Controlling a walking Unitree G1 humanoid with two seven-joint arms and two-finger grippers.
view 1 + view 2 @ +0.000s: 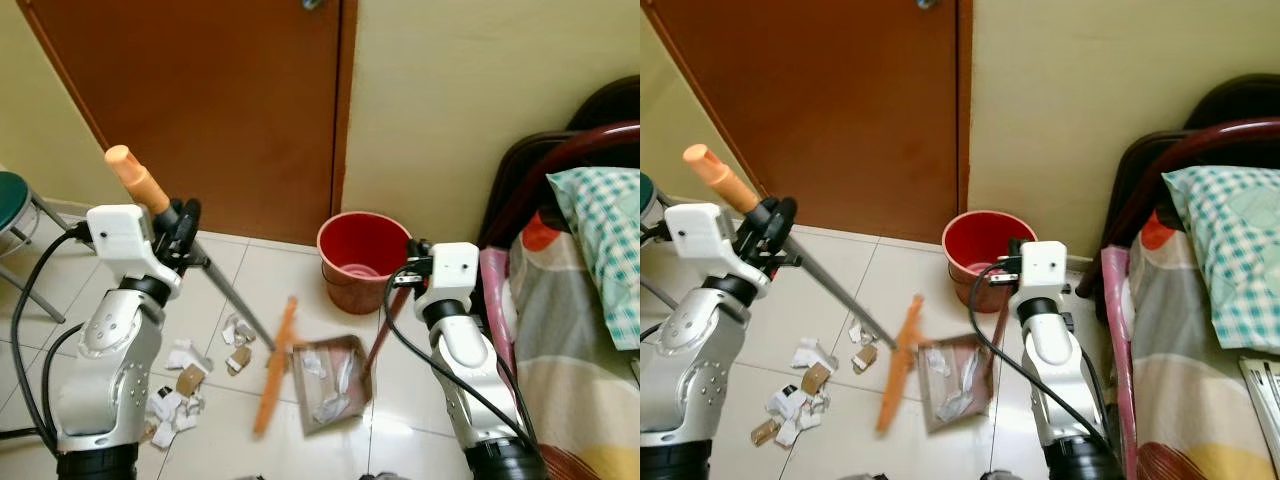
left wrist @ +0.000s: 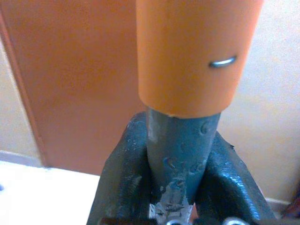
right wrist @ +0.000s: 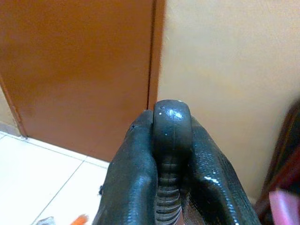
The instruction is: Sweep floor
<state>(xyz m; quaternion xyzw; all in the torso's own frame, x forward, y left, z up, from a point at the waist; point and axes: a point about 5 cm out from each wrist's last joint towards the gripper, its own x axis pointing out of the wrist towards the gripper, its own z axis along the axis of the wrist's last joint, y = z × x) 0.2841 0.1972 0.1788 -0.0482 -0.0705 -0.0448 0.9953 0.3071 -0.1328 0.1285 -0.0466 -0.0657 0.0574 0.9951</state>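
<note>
My left gripper (image 1: pixel 184 226) is shut on the broom's grey pole (image 2: pixel 182 150), just below its orange grip (image 1: pixel 137 178). The pole slants down to the orange broom head (image 1: pixel 274 366), which rests on the tiled floor against the brown dustpan (image 1: pixel 331 384). A few white paper scraps lie inside the pan. My right gripper (image 1: pixel 409 266) is shut on the dark rounded end of the dustpan handle (image 3: pixel 171 123), and the handle runs down to the pan's right side. Several paper and cardboard scraps (image 1: pixel 184 384) lie on the floor to the left of the broom head.
A red bucket (image 1: pixel 362 258) stands against the wall just behind the dustpan. A brown door (image 1: pixel 210 100) is behind it. A bed with a dark frame (image 1: pixel 560 330) and a checked pillow (image 1: pixel 605 235) runs along the right. A green stool (image 1: pixel 18 205) stands at far left.
</note>
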